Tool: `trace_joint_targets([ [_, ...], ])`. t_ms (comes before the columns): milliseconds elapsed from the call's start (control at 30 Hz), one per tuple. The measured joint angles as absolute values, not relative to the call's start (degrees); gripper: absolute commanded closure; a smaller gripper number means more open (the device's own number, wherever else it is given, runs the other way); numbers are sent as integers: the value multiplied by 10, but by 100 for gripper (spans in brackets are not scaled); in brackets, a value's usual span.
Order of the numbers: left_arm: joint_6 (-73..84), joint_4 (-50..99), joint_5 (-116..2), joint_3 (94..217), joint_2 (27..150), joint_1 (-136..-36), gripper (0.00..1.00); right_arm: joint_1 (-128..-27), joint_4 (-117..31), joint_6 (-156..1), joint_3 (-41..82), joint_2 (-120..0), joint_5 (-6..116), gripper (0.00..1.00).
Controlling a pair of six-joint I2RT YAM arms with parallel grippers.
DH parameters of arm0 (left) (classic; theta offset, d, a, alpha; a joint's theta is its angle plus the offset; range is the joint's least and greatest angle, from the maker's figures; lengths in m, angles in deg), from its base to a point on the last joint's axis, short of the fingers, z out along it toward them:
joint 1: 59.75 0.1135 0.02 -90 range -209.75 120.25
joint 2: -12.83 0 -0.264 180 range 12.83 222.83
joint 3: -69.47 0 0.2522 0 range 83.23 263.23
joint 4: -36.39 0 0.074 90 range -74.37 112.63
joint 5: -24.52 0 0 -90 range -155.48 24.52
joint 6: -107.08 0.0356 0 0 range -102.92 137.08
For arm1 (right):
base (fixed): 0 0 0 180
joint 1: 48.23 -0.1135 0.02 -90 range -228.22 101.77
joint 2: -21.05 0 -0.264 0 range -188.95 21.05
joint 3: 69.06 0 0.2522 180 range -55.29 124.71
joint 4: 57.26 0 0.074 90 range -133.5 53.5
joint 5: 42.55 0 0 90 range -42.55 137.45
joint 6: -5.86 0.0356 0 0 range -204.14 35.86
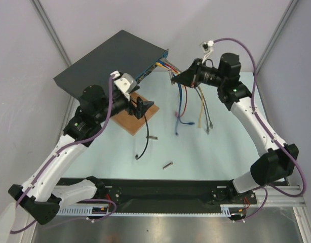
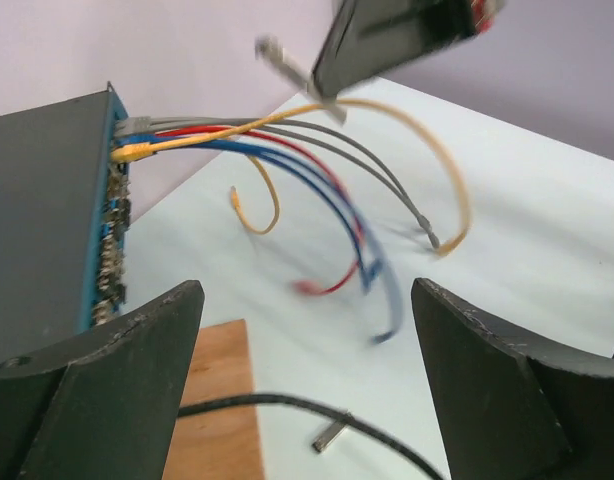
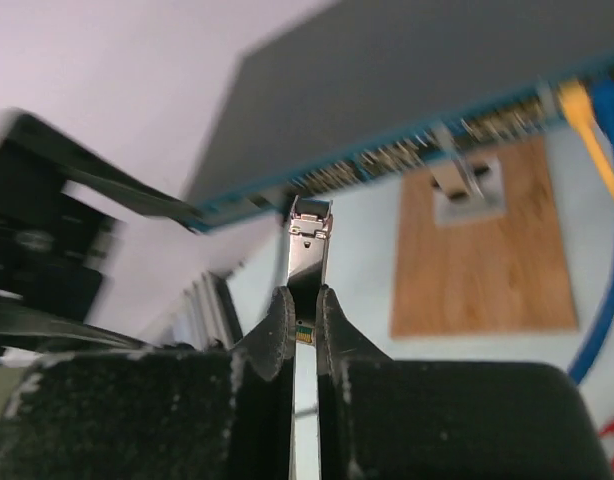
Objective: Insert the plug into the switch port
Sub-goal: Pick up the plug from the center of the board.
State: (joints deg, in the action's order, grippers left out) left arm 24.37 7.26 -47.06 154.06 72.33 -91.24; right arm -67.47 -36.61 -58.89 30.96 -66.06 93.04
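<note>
The right gripper [image 3: 305, 305] is clamped on the rear end of a silver plug [image 3: 309, 245], which sits crosswise at the fingertips. The plug hangs in the air in front of the switch [image 3: 437, 70], its tip pointing upward, not at the blue port face, and not in a port; how close it is, I cannot tell. The left gripper [image 2: 307, 300] is spread wide with nothing between its fingers, hovering over a wooden board [image 2: 219, 390] just beside the switch. Yellow, red, blue and grey cables [image 2: 287, 150] run from ports at one end of the face and curve down onto the table [image 2: 547, 230]. A black cable [image 2: 277, 402] with a metal end lies across the board.
</note>
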Motion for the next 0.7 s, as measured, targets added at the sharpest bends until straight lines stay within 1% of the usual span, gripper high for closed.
trace_joint_targets([
  [167,236,102,-521,1549,771,-968,10,-669,-484,-484,308,-627,965,100],
  [300,236,123,-558,1561,821,-991,10,-669,-550,-428,273,-626,974,100],
  [433,237,141,-580,1581,853,-1000,10,-673,-564,-405,242,-626,975,100],
  [700,257,190,-626,1615,874,-1038,11,-687,-598,-396,240,-626,980,100],
])
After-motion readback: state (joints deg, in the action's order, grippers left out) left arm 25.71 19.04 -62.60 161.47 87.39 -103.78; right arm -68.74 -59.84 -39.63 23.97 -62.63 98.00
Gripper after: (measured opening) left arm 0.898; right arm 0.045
